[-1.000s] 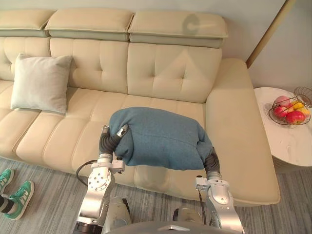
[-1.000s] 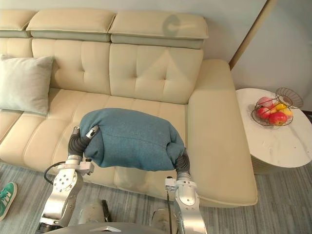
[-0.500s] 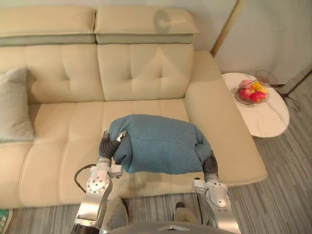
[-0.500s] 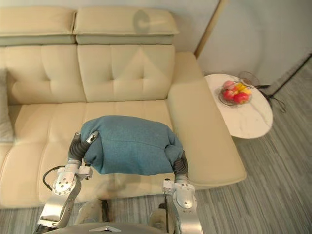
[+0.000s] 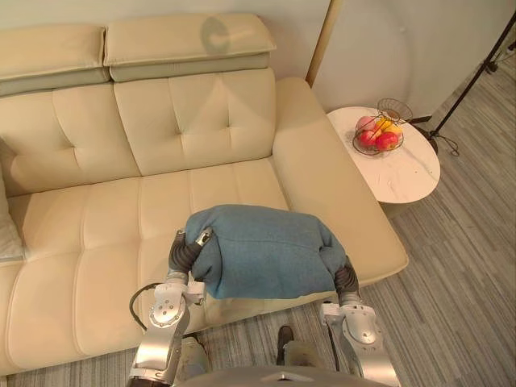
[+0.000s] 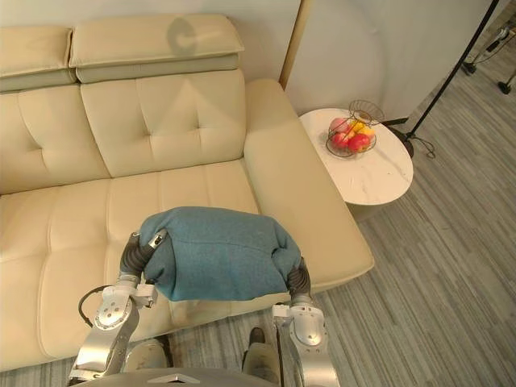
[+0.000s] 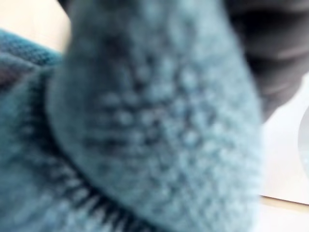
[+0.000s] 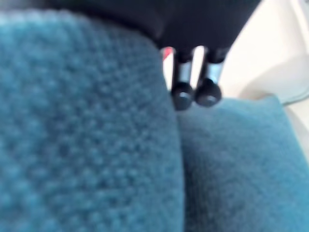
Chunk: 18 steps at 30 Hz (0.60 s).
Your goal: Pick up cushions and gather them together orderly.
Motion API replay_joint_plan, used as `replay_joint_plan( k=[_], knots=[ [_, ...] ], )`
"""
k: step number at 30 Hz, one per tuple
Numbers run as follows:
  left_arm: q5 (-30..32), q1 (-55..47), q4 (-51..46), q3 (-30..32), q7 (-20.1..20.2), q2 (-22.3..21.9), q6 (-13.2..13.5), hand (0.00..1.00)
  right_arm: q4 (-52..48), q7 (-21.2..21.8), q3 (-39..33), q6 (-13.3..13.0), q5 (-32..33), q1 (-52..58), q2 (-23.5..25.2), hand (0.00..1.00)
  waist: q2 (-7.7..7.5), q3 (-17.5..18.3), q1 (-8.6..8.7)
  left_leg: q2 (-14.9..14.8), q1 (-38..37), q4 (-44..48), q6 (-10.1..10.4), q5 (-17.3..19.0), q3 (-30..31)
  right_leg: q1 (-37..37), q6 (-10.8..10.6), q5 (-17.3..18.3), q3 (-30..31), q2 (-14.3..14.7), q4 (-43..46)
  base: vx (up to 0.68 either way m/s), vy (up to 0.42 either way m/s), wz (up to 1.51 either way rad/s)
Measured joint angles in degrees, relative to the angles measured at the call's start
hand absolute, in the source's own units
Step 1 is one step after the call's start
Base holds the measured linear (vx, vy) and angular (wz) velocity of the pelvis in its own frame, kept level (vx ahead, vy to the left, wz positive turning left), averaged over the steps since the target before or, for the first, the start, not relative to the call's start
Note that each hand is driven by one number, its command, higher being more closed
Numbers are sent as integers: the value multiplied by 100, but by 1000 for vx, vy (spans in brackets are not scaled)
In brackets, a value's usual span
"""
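Blue cushion (image 5: 262,250) is up in the air, held between the two hands, over the front edge of the cream sofa (image 5: 161,121) seat. The left hand (image 5: 200,238) grips the cushion's left end, with a silver finger bent over the top of it. The right hand (image 8: 183,89) is sunk deep in the soft right end, and I cannot tell if it is open or closed. A pale cushion (image 5: 6,230) peeks in at the far left of the sofa, well apart from the blue one. Next to the sofa's right arm stands a round white table (image 5: 407,173). On it sits a wire basket (image 5: 397,111) of red and yellow fruit.
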<state>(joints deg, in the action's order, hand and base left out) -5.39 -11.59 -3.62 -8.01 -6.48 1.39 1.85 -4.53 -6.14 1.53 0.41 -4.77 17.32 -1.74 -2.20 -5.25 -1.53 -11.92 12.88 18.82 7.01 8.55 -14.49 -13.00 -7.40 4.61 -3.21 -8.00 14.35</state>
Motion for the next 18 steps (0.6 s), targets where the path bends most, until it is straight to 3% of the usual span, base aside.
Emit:
replay_joint_plan(
  k=[10,18],
  knots=[
    [128,191,2,86,-119,69,0,100,144,-38,30,1,0,-558,4,100,41,120,-71,147,-150,-1041,38,-625,38,72,93,-350,-76,43,-710,23,-17,5],
    [354,1665,2,264,-1164,445,1,100,148,-728,507,0,7,-2397,-119,100,57,109,-181,147,526,-1184,-3,-968,44,-709,158,-575,-52,65,-636,-88,-7,0]
  ],
)
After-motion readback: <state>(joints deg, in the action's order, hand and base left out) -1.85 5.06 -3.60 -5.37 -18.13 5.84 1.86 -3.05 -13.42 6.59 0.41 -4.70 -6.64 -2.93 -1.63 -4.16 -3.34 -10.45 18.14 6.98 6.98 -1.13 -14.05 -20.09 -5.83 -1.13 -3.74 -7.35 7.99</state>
